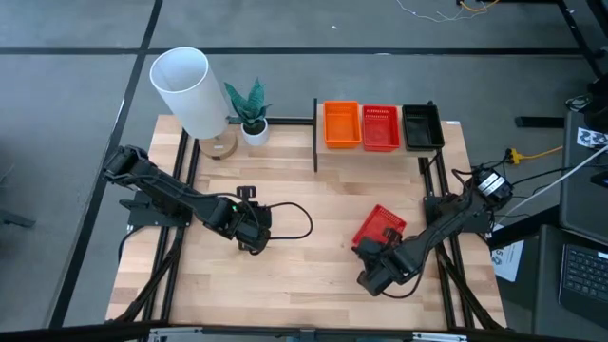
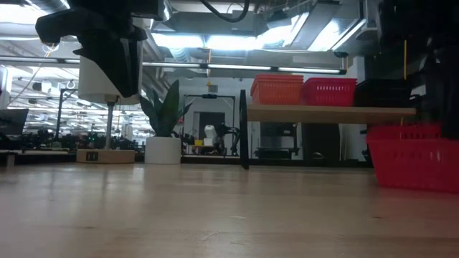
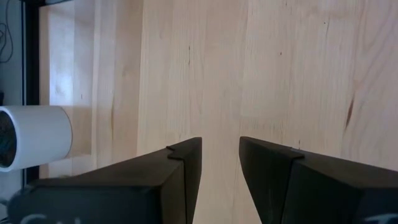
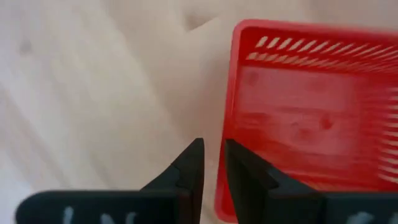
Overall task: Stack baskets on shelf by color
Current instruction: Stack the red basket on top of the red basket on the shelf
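Note:
One red basket (image 1: 382, 224) (image 2: 414, 158) (image 4: 311, 118) stands on the wooden table right of centre, turned askew. My right gripper (image 1: 369, 251) (image 4: 213, 165) is at its near-left side, fingers almost closed above the rim. On the shelf (image 1: 380, 150) (image 2: 330, 113) sit an orange stack (image 1: 341, 123) (image 2: 276, 89), a red stack (image 1: 380, 126) (image 2: 328, 92) and a black stack (image 1: 422, 126). My left gripper (image 1: 253, 239) (image 3: 221, 155) hangs open over bare wood left of centre, holding nothing. My right gripper is above the red basket's side wall (image 4: 225, 186) near a corner. One finger (image 4: 249, 174) is over the rim and the other outside it, coming from above and slanting from the table's near side. The basket's bottom (image 2: 412, 188) looks to be on the table.
A white cylinder lamp (image 1: 187, 87) and a small potted plant (image 1: 252, 116) stand at the far left, beside the shelf's black post (image 1: 315, 133). Black cable loops (image 1: 290, 220) lie by the left gripper. Bare wood stretches between the two arms and along the near edge.

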`<action>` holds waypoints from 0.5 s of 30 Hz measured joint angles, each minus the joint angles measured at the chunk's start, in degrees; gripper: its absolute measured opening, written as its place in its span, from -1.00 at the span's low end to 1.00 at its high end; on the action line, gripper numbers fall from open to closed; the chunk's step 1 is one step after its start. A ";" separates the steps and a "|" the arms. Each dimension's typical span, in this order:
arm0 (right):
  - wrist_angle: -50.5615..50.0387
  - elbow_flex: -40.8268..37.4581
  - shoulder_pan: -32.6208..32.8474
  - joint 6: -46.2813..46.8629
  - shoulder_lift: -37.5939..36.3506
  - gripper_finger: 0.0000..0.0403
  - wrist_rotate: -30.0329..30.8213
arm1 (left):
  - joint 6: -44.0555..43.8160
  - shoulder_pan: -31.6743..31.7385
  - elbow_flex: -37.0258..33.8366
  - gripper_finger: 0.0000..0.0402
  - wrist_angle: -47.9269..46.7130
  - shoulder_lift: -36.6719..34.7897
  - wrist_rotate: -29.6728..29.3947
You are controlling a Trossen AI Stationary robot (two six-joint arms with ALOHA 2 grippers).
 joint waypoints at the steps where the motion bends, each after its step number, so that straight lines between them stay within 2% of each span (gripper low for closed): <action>1: -1.96 0.68 -0.37 0.86 0.00 -0.67 0.70 | 0.00 -0.02 0.00 -0.50 -0.02 0.00 0.00; 5: -6.52 3.30 -1.89 2.79 -0.02 -0.67 2.20 | 0.00 0.00 0.00 -0.50 0.00 0.00 0.01; 15: -5.28 4.01 -3.59 10.36 0.74 -0.67 1.40 | 1.58 -0.02 0.00 -0.50 0.00 0.01 0.00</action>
